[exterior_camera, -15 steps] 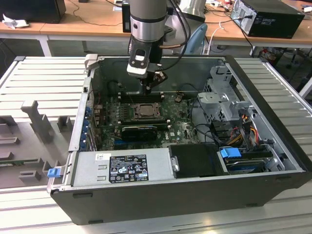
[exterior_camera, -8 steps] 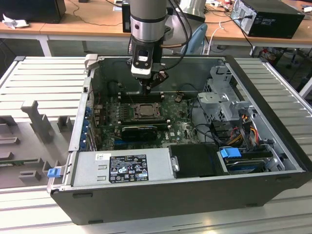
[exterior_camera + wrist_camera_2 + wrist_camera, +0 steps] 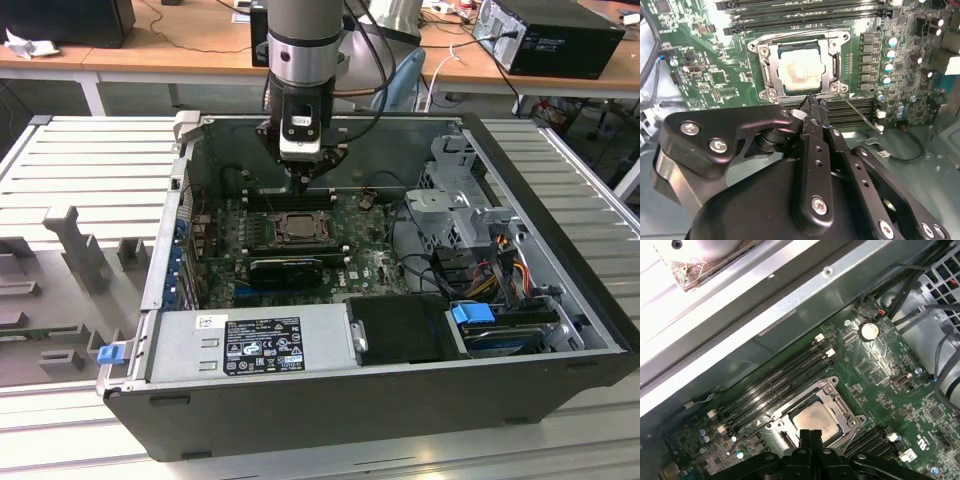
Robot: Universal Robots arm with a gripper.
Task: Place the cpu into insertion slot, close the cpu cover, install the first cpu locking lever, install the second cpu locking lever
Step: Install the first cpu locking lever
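Fingers (image 3: 805, 441) pinched together near pale tan-silver square cpu (image 3: 816, 419).

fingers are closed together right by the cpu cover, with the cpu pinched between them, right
No. The fingers are closed together right by the cpu cover, but the cpu is not between them: it lies flat inside the cover's frame on the motherboard, as the first wrist view shows.
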